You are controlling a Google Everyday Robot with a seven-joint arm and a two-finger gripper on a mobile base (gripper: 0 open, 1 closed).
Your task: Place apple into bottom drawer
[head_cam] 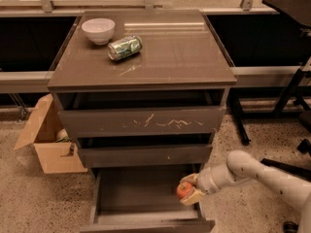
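1. Camera view: the white arm point(262, 171) enters from the lower right, bent at the elbow, with its forearm reaching left and slightly down toward the cabinet's base.
2. The gripper point(188, 189) hangs over the right side of the bottom drawer point(131, 191), which is pulled open. Its jaws are pinching the apple point(183, 191) from above and below.
3. The apple sits just inside the drawer's right wall, above the drawer floor.
4. On the cabinet top point(170, 57) lie a green-and-silver can point(124, 47) on its side and a white bowl point(98, 30).
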